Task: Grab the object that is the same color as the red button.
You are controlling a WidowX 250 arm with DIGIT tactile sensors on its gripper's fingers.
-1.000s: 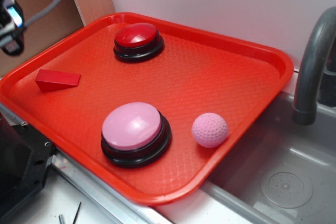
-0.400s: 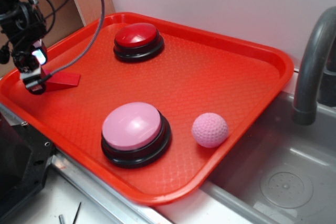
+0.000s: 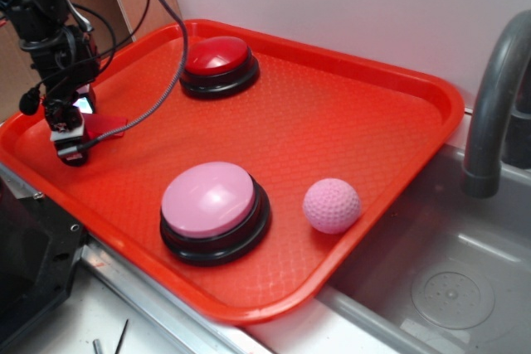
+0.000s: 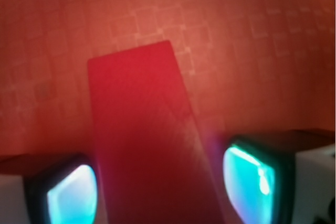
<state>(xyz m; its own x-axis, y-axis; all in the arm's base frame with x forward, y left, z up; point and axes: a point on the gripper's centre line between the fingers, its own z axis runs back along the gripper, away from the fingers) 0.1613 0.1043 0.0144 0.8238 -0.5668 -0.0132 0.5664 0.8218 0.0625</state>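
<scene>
Tray (image 3: 398,97) bridges grey sink (image 3: 465,279).

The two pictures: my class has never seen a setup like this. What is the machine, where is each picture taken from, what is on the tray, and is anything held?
The machine is a small robot arm ending in a gripper. One picture looks down from outside; the other comes from a camera at its wrist, looking between the two fingers.

On the red tray lie a red button, a pink button, a pink ball and a small red block.

The open fingers straddle the block without touching it yet, so nothing is held.
</scene>
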